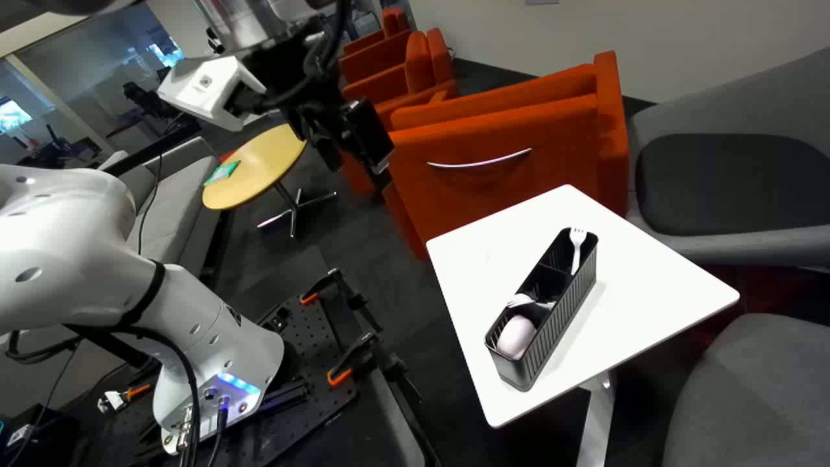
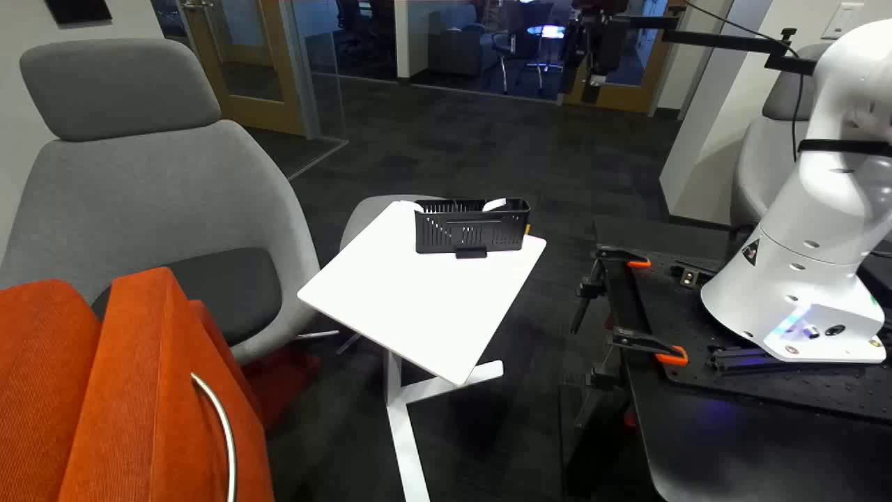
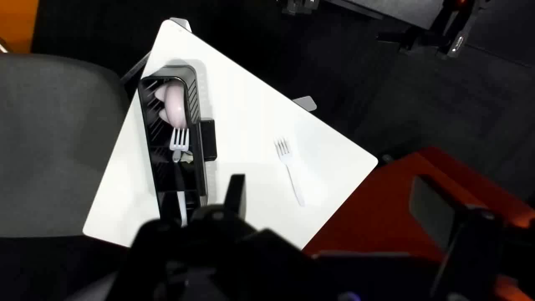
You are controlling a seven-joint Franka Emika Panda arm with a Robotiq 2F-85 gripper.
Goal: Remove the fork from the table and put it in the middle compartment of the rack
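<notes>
Fork (image 3: 289,171): all white, slim straight handle, tines toward top of wrist view; lies flat on white tabletop (image 3: 255,125), beside and apart from black slotted rack (image 1: 560,318). We count two more white forks (image 1: 576,254) and pale pink item (image 3: 174,103) inside rack. On arm (image 2: 801,230) we note triangular label (image 2: 750,252), print too small to read. Arm raised; hand (image 3: 332,196) high, aimed down, well apart from tabletop, its fingers (image 3: 236,194) wide apart.

Downward wrist view, table (image 2: 432,300) in both exterior views
</notes>
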